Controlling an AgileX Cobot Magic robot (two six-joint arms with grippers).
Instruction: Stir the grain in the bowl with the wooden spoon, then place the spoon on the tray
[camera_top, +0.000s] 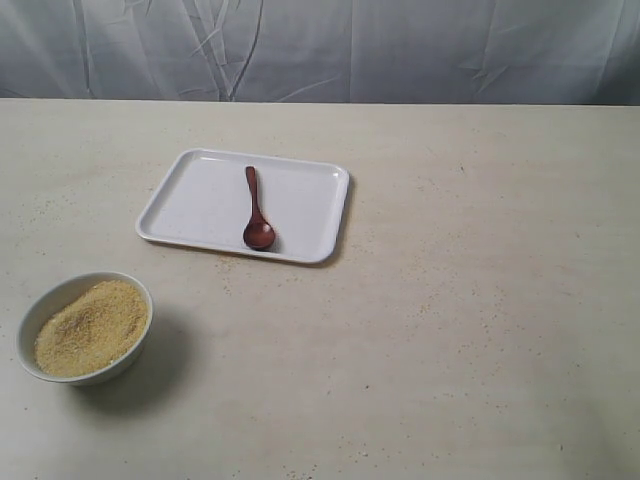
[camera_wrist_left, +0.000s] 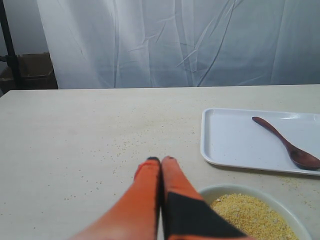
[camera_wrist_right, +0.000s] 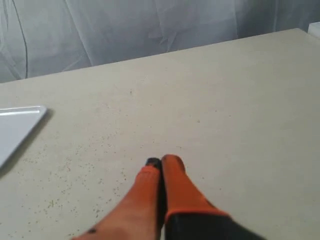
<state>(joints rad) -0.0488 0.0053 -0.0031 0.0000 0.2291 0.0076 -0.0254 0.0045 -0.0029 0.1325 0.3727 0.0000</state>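
The left fingers (camera_wrist_left: 160, 164) and right fingers (camera_wrist_right: 162, 164) are pressed together, empty. The spoon (camera_wrist_left: 285, 144) is laid flat in the tray (camera_wrist_left: 235, 135) beyond the left fingers, its handle free for grasping; the bowl (camera_wrist_left: 225, 189) of grain (camera_wrist_left: 252, 214) is set just beside them.

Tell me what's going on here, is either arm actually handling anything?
Nothing is being handled right now. The spoon lies on the tray, head toward the near rim. The bowl sits apart from the tray on the table, full of grain. The left gripper is shut and empty, close beside the bowl. The right gripper is also shut and empty, over bare table off to the tray's side. A few stray grains dot the table.
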